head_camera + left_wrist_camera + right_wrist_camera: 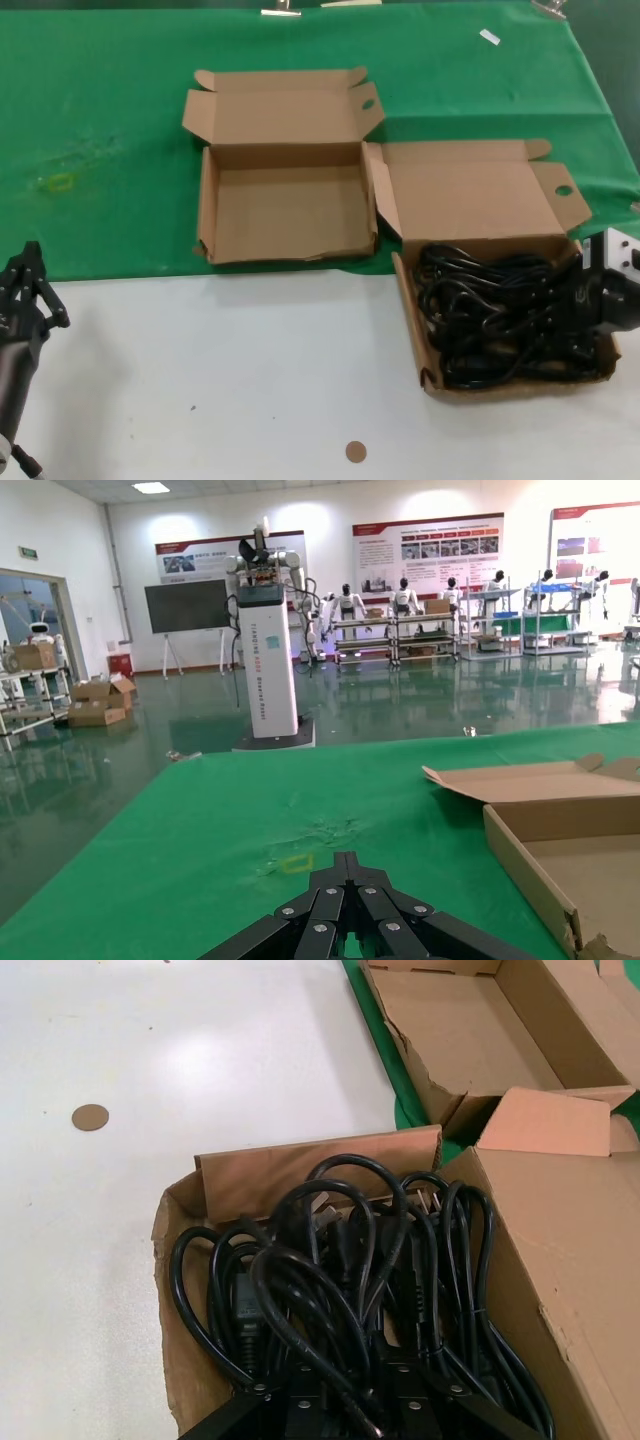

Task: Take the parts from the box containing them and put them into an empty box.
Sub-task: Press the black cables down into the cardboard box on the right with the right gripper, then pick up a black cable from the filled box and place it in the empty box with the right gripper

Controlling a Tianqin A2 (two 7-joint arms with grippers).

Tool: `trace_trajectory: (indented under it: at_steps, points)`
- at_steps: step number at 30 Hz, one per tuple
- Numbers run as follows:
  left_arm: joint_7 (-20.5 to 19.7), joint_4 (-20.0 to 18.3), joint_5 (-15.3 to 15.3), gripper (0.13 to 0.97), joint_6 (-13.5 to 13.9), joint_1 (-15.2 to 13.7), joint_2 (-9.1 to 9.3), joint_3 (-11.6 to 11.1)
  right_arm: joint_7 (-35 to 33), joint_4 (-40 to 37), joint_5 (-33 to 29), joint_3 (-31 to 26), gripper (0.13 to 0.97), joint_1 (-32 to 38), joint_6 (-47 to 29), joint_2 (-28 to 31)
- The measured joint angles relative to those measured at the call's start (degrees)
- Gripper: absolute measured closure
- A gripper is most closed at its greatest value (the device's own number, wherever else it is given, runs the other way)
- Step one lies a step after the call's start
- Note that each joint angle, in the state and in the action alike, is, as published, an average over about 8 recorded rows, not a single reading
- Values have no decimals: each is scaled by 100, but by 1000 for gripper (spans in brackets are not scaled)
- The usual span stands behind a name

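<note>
The black power cables [500, 320] lie tangled in the right cardboard box [409, 305], whose lid [470, 195] stands open. My right gripper [577, 300] is down in that box at its right end. In the right wrist view it [350, 1365] is open, with its fingers buried among the cables [340, 1260] and one cable running between them. The empty box [285, 210] stands open to the left on the green cloth; it also shows in the right wrist view [470, 1030]. My left gripper [32, 256] is shut and empty at the near left, parked.
The green cloth [100, 120] covers the far half of the table and the near half is white [200, 360]. A small brown disc [355, 452] lies near the front edge. The left wrist view shows the left gripper [346, 860] and the empty box's wall [520, 852].
</note>
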Motion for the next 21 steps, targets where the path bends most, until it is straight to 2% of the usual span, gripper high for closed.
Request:
trace_trajectory:
  at_steps: [3,12,21]
  points:
    - [0,0,1,953,0,0,0,0,43,67,-18,39,858,-25,-27,25]
    - [1,0,1,953,0,0,0,0,218,360,-78,137,876,24,-125,65]
    - [2,0,1,953,0,0,0,0,393,516,-218,152,891,490,-248,-136]
